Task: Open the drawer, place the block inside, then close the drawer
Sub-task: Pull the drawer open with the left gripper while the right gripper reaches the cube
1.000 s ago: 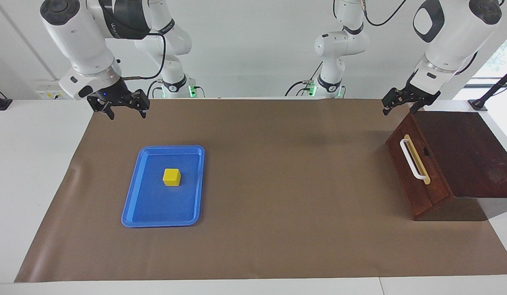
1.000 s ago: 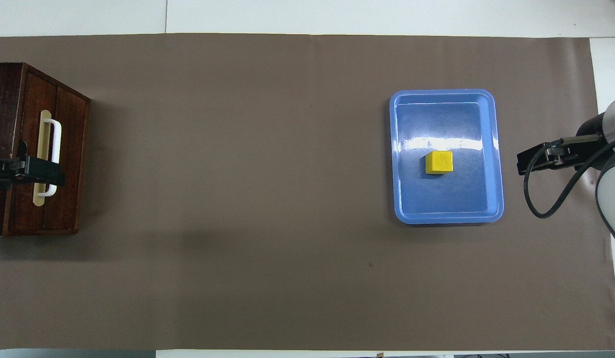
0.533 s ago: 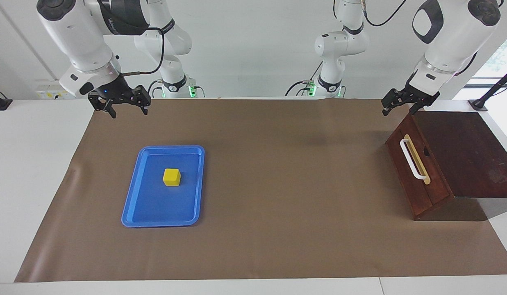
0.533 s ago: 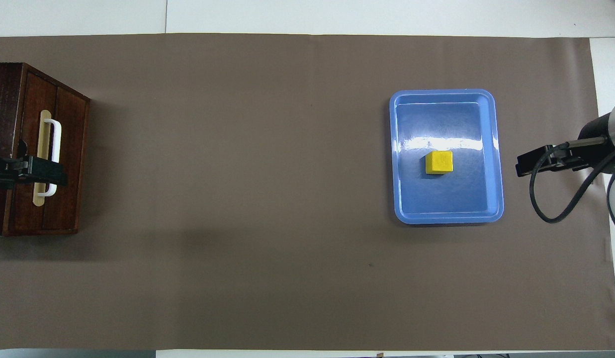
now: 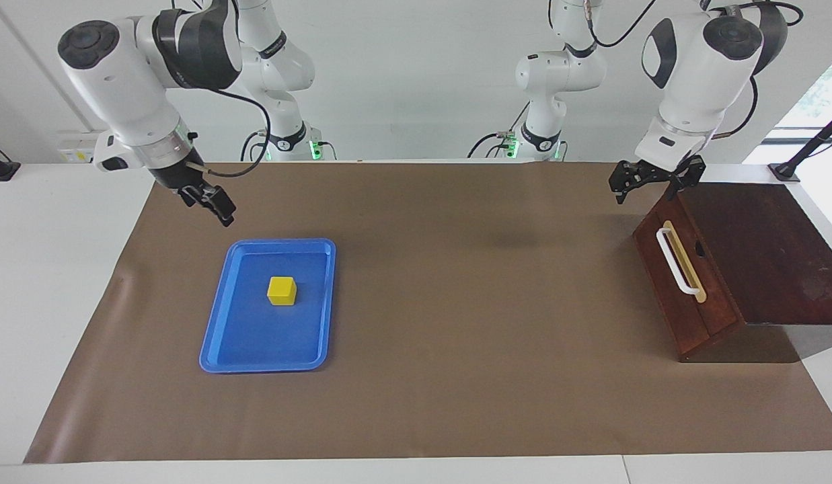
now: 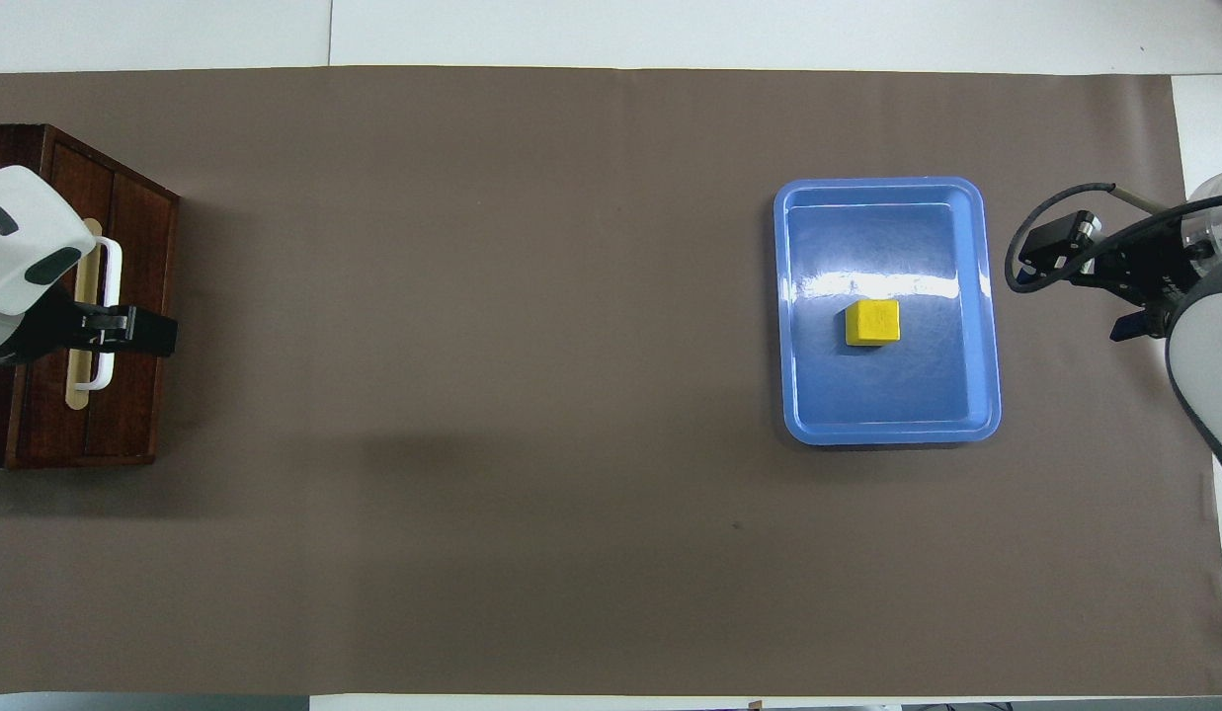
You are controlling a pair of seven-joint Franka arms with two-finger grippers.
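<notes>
The drawer (image 5: 686,290) (image 6: 136,257) is shut, its dark red-brown front with the white bar handle (image 5: 675,261) (image 6: 114,265) set in a dark wooden box at the left arm's end of the table. The block (image 5: 282,290) (image 6: 872,323), a small yellow cube, sits in the blue tray (image 5: 214,349) (image 6: 986,395). My left gripper (image 5: 644,191) (image 6: 148,333) hangs open above the drawer front's upper edge, clear of the handle. Turned edge-on, my right gripper (image 5: 217,205) is open and empty, raised over the mat beside the tray.
A brown mat (image 5: 469,336) (image 6: 492,395) covers most of the white table. The bases of my two white arms (image 5: 550,74) stand at the back edge. The right arm's black cable (image 6: 1025,247) loops near the tray.
My right gripper has turned at the wrist and dropped closer to the tray. The left gripper has slid out over the drawer front toward the table's middle. Block and drawer have not moved.
</notes>
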